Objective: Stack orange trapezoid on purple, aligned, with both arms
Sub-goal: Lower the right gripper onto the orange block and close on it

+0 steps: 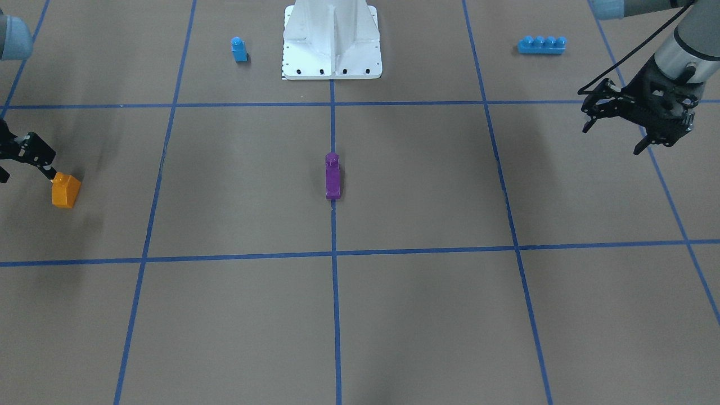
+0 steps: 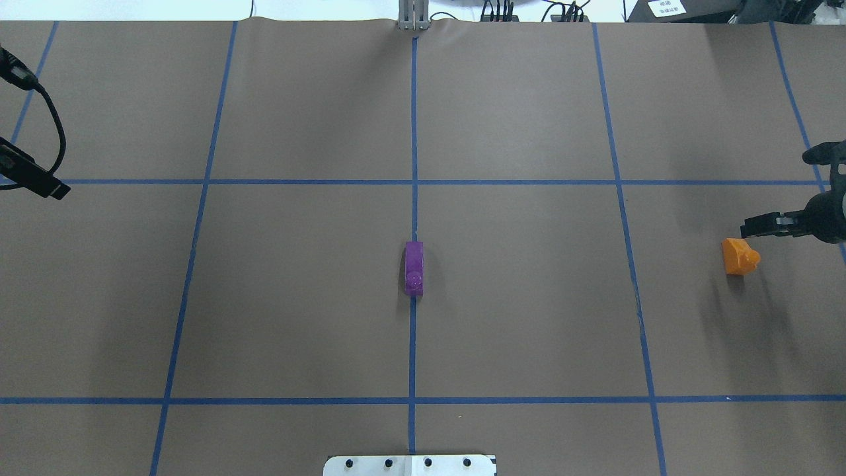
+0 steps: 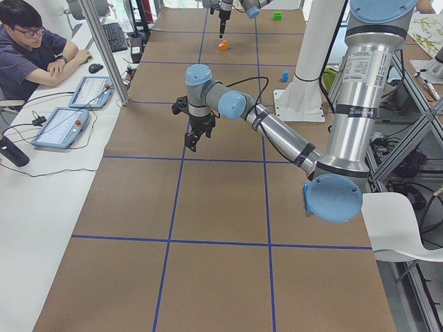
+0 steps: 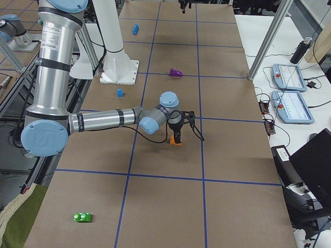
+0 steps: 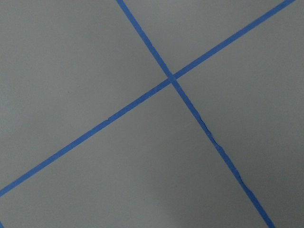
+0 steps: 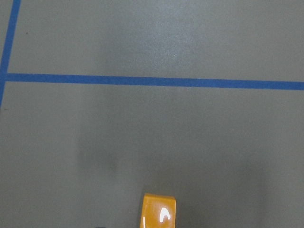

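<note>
Pickup stage: your right gripper (image 1: 25,173), jaws spread, hangs just beside the orange trapezoid (image 1: 66,191). Next, straddle and clench it; your left gripper (image 1: 614,138) idles with jaws released, the purple brick (image 1: 332,175) untouched.

On my screens I log: tabletop (image 1: 427,315) flat brown, gridded by blue tape lines (image 1: 336,292); orange trapezoid (image 1: 66,191) glossy orange; purple (image 1: 332,176) dark purple; single-stud brick (image 1: 239,49) and four-stud brick (image 1: 541,44) bright blue; robot base (image 1: 332,42) white; two-stud brick (image 4: 82,217) green
</note>
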### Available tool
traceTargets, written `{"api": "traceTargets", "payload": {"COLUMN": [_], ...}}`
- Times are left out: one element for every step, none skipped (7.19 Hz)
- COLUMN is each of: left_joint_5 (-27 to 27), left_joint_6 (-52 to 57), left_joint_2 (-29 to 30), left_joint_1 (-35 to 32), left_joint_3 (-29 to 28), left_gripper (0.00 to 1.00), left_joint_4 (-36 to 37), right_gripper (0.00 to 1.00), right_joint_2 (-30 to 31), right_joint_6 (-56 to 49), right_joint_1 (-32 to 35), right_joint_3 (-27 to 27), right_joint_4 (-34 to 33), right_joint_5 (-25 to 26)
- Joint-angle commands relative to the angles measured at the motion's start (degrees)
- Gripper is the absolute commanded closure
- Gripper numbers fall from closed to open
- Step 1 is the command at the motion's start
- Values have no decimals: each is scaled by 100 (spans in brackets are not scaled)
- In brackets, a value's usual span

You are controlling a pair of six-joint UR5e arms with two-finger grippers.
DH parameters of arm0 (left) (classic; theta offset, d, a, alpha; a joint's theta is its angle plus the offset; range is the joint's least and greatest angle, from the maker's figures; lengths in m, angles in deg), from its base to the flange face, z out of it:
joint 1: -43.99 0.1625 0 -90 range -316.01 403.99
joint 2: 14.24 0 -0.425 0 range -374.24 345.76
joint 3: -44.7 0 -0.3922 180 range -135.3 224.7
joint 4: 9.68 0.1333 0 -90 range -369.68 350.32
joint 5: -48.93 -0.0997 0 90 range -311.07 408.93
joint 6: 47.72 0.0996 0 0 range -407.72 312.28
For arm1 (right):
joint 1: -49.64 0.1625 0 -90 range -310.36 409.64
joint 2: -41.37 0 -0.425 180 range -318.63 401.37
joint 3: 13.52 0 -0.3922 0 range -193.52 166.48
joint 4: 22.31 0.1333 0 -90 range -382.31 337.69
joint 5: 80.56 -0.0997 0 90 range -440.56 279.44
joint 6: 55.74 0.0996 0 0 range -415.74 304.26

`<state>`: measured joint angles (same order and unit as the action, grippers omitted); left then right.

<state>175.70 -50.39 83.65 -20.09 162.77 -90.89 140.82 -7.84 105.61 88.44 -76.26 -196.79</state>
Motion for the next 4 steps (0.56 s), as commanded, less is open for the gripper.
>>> {"api": "traceTargets", "payload": {"left_joint_5": [6,-2,-2,-2], "left_joint_6": [11,11,11,3], "left_joint_2": [-7,-7,-7,1], "left_joint_1": [-8,-8,1,1], "left_joint_3": [14,23,5,5], "left_gripper": [1,1,1,1], "left_joint_4": [-9,-9,-9,-9], "right_gripper": [12,12,13,15], "right_joint_2": [-48,-48,-22,39], "right_joint_6": [637,677,660,642], "right_joint_1": [-348,-524,-543,-543], "right_joint_3": [-237,-377,-422,-431], "right_joint_4": [487,699,727,727], "right_joint_5": [162,318,337,346]}}
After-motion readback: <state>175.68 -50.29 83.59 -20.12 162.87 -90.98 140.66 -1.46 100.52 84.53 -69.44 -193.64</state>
